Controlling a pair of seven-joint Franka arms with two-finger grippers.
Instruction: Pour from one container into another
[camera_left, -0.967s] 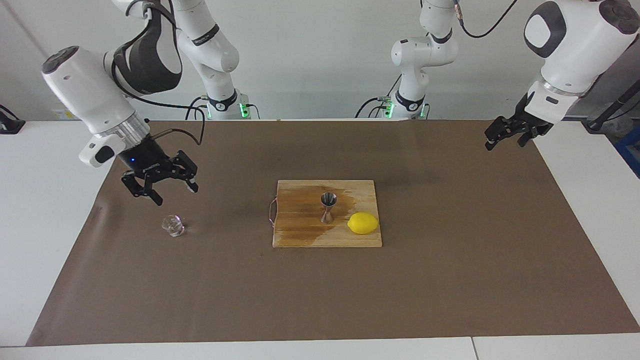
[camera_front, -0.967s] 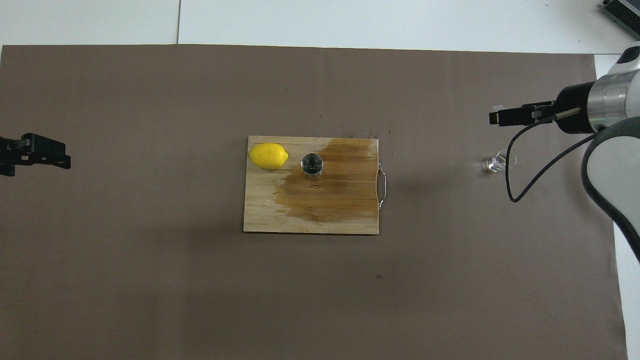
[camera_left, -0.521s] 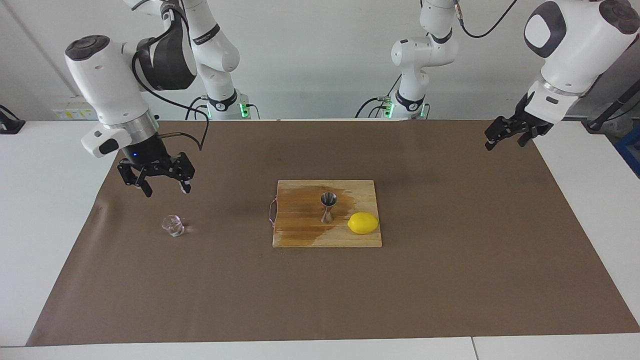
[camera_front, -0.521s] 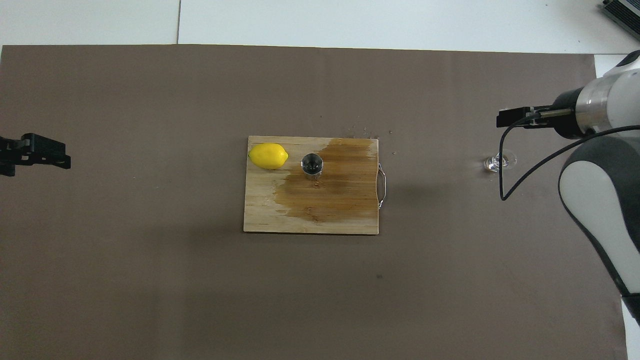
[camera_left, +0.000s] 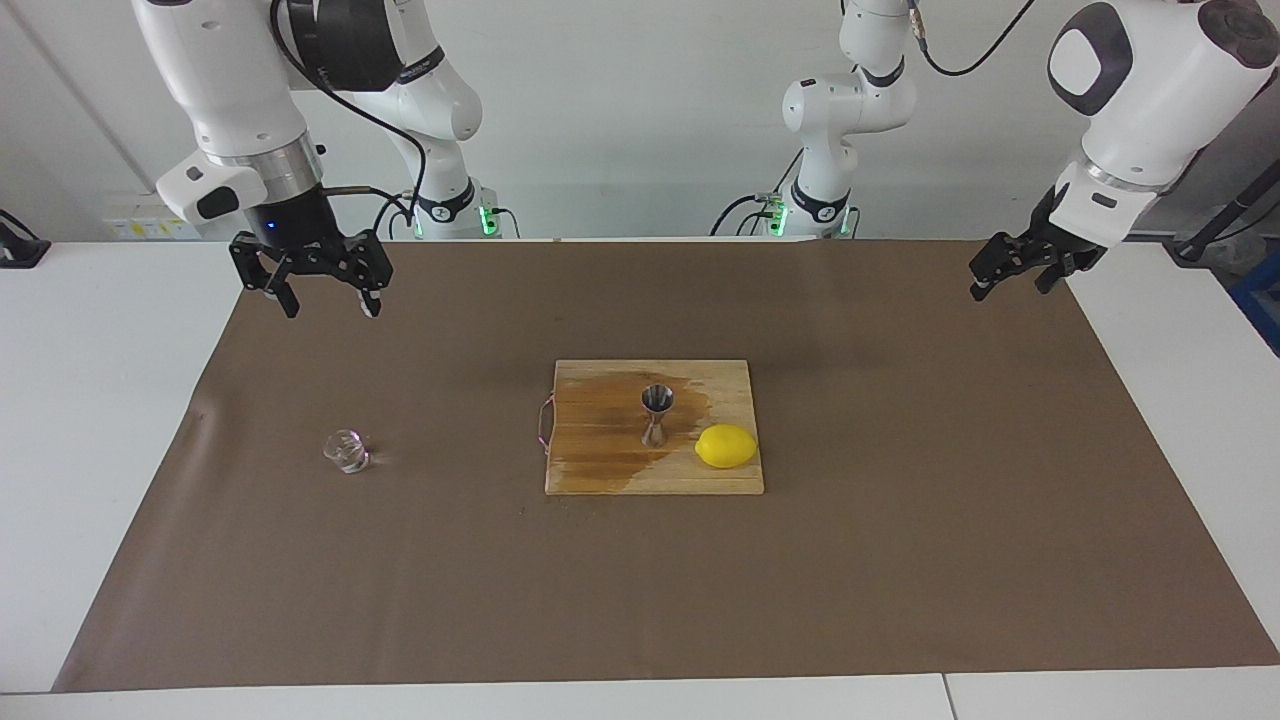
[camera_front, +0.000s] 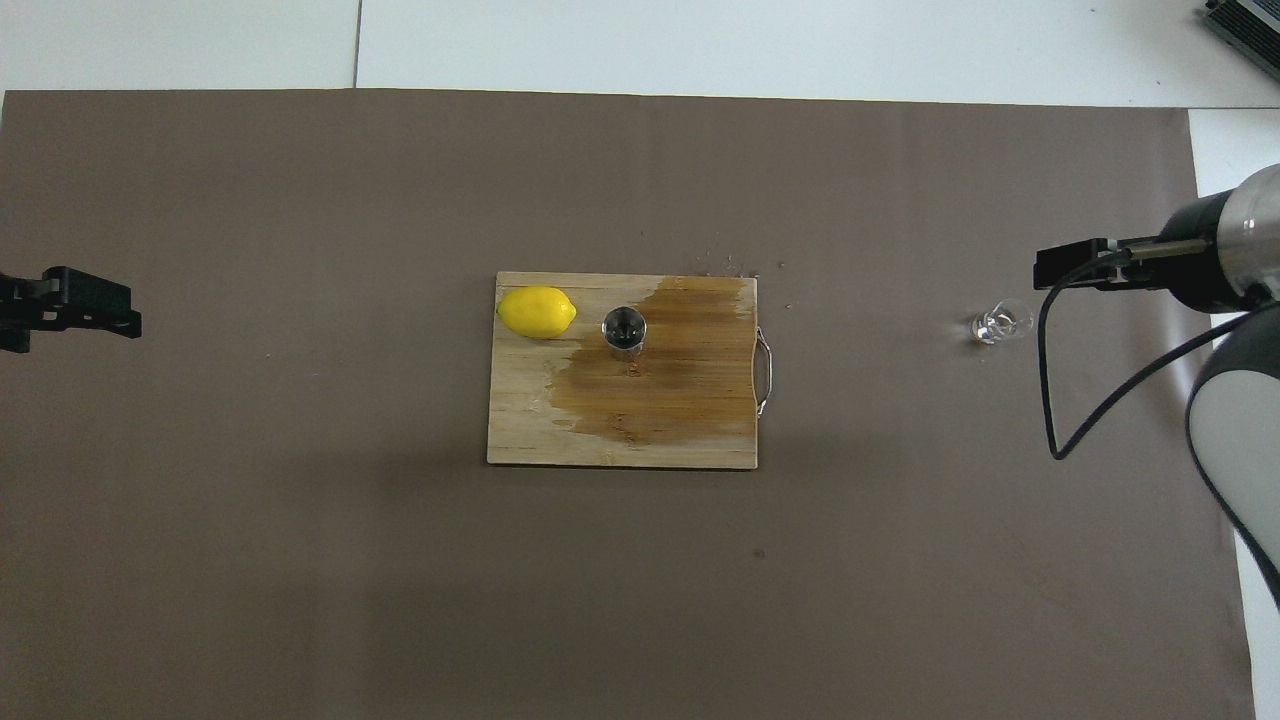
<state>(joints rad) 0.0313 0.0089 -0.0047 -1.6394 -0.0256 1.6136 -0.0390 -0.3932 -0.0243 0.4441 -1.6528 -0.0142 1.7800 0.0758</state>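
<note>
The clear faceted glass cup (camera_left: 346, 451) (camera_front: 998, 323) stands upright on the brown mat toward the right arm's end of the table. My right gripper (camera_left: 327, 303) (camera_front: 1046, 271) hangs open and empty, high above the mat and well clear of the cup. On the wooden cutting board (camera_left: 600, 470) (camera_front: 520, 420) in the middle of the mat stands the steel hourglass jigger (camera_left: 656, 413) (camera_front: 624, 330). My left gripper (camera_left: 1006, 286) (camera_front: 100, 305) waits open and empty over the mat's edge at the left arm's end.
A yellow lemon (camera_left: 726, 446) (camera_front: 537, 311) lies on the board beside the jigger, toward the left arm's end. A dark wet stain (camera_front: 670, 380) covers much of the board. The brown mat (camera_left: 900, 520) spans most of the white table.
My right gripper has risen and drawn back toward the robots, away from the glass cup, staying open. The cup, the jigger and the left arm have not moved.
</note>
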